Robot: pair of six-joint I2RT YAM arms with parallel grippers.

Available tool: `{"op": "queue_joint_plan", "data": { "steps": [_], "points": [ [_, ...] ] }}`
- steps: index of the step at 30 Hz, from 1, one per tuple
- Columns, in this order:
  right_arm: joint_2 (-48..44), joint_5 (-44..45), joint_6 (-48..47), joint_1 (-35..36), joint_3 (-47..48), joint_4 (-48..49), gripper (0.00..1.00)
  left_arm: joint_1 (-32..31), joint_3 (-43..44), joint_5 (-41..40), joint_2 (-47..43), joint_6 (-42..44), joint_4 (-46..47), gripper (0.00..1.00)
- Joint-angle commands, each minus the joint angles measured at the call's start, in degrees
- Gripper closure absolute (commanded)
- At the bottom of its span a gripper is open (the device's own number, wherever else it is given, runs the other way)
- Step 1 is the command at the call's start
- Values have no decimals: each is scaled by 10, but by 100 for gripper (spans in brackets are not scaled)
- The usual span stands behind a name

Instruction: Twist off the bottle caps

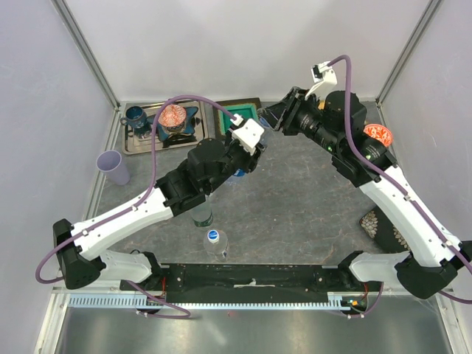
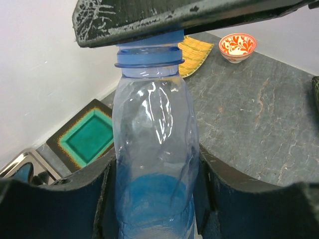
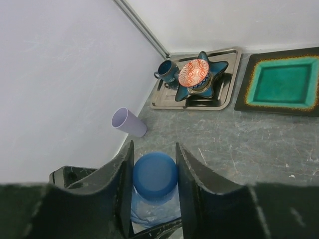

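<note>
at the far left of the grey stone-look table (image 1: 295,214) a lilac plastic cup (image 1: 113,166) is seen, and beyond it a steel tray (image 1: 133,146) on which a red-patterned bowl (image 1: 173,116) is carried. towards the near edge a green-labelled clear plastic bottle (image 1: 203,215) is stood, partly hidden under the left arm, and just nearer a small clear plastic bottle (image 1: 215,247) topped by a blue-and-white cap (image 1: 213,236). at the centre a blue-tinted clear plastic bottle (image 2: 154,129) is pinched round its body by the left gripper (image 2: 154,199). its round blue plastic cap (image 3: 155,175) is clamped between the fingers of the right gripper (image 3: 154,177). a second red-patterned bowl (image 1: 378,135) is set at the far right.
</note>
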Motion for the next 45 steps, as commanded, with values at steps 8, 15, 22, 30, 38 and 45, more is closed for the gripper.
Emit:
{"op": "queue_joint_plan", "data": {
  "steps": [8, 15, 22, 30, 38, 45],
  "points": [
    [-33, -47, -48, 1, -40, 28, 100, -1, 13, 51, -20, 2, 22, 77],
    [-54, -189, -129, -5, -22, 28, 100, 92, 50, 438, -62, -109, -25, 79],
    [-82, -363, -162, -5, -33, 80, 100, 233, 58, 849, -45, -338, 127, 78],
    [-141, -569, -99, -5, -139, 299, 100, 236, 24, 996, 31, -639, 447, 77],
    [-146, -609, -75, -5, -150, 331, 100, 236, 27, 1000, 71, -723, 553, 76],
    [-149, -578, -72, -4, -136, 330, 100, 236, 27, 998, 78, -713, 541, 75]
  ]
}}
